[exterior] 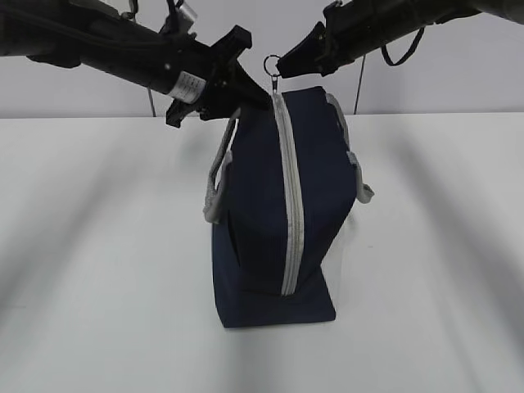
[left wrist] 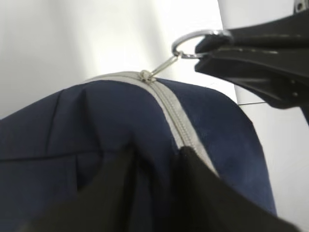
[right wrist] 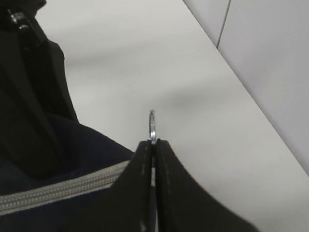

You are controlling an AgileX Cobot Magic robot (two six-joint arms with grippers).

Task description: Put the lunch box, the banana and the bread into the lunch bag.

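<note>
The navy lunch bag (exterior: 262, 221) stands on end on the white table, its grey zipper strip (exterior: 291, 205) facing the exterior camera and shut along its visible length. My right gripper (exterior: 286, 65) is shut on the metal ring pull (exterior: 272, 64) at the bag's top; the right wrist view shows the ring (right wrist: 152, 125) sticking out of the closed gripper (right wrist: 153, 142). My left gripper (exterior: 246, 86) is closing on a fold of the bag's fabric (left wrist: 96, 125) beside the zipper near the top, gripper (left wrist: 157, 152). The lunch box, banana and bread are out of view.
Grey webbing handles (exterior: 214, 184) hang at both sides of the bag. The white table (exterior: 98, 270) spreads around it, with a pale wall (exterior: 458, 82) behind. The right gripper's black fingers (left wrist: 251, 58) cross the upper right of the left wrist view.
</note>
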